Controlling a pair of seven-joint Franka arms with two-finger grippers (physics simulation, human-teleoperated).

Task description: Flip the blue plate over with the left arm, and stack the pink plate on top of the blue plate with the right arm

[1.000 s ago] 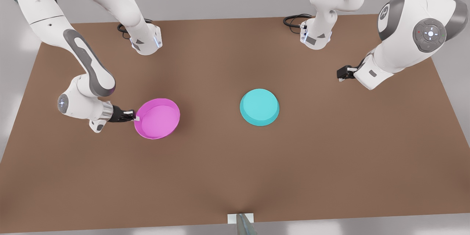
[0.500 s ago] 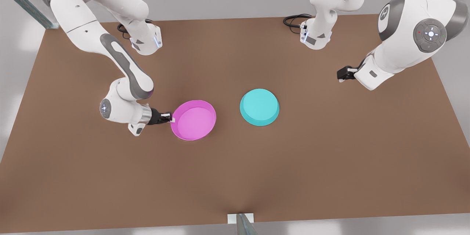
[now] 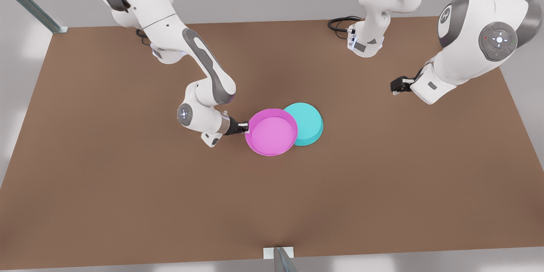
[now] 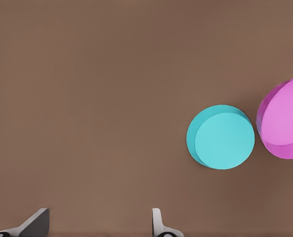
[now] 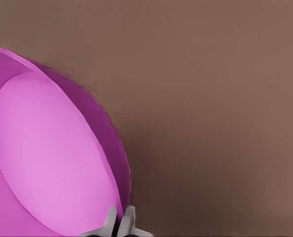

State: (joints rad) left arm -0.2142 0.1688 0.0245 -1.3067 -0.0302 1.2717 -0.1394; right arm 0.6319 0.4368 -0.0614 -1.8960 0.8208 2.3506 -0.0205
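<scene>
Over mid-table the right gripper (image 3: 243,127) is pinching the pink plate (image 3: 274,131) by its rim, half overlapping the flipped blue plate (image 3: 308,123), so next it needs centring and lowering, while the left gripper (image 3: 394,85) waits open, well apart.

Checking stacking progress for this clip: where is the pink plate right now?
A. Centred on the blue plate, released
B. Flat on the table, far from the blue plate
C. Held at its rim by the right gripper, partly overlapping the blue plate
C: the right gripper pinches the pink plate at its rim, and the plate covers part of the blue plate.
</scene>
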